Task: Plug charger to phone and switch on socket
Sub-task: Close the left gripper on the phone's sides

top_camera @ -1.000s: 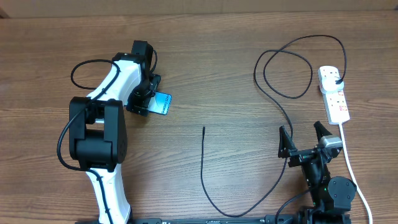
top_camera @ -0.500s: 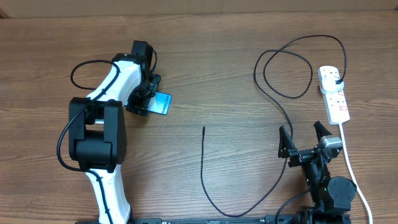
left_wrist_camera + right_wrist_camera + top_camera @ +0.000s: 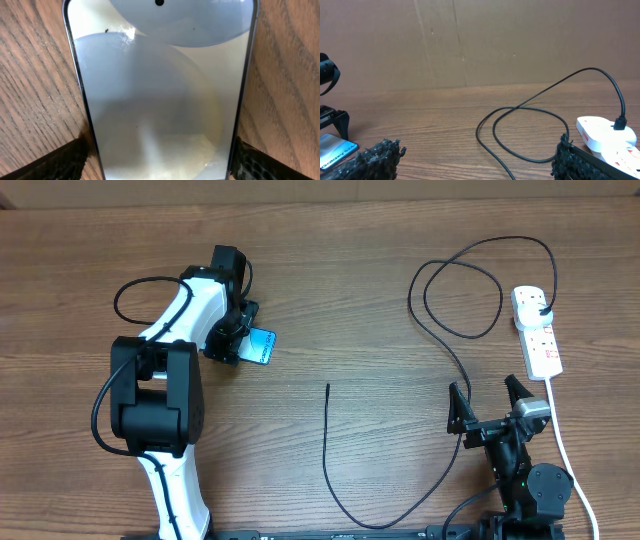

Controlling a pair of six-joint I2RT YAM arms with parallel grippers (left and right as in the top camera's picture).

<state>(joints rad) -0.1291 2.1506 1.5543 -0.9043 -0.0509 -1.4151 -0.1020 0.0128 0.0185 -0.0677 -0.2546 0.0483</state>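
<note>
My left fingers [image 3: 50, 162] are down over the phone [image 3: 160, 100], one along each long edge, so that the handset can be steadied for plugging in. In the left wrist view both pads sit right at the dark frame. I cannot tell whether they are pressing it or only bracketing it, so I would not count it as gripped. The phone lies flat on the tabletop [image 3: 380, 280], screen up and lit. Its end edges fall outside the wrist view, so I cannot see the charging port.

The charger [image 3: 325, 450] lies loose on the wood. Its free tip is to the right of the phone and a little nearer the arm bases, apart from it and with nothing holding it. From there the cable curves away from the phone, loops, and ends at a black plug [image 3: 541, 308] already seated in the socket [image 3: 540, 340]. The socket is far to the phone's right, well apart from it.

My right fingers [image 3: 375, 160] are spread wide and empty. They are parked far to the right of the phone, close to where the cable passes, which I judge a sensible spot for picking up the tip or reaching the red switches. Neither the plugging nor the switching looks done.
</note>
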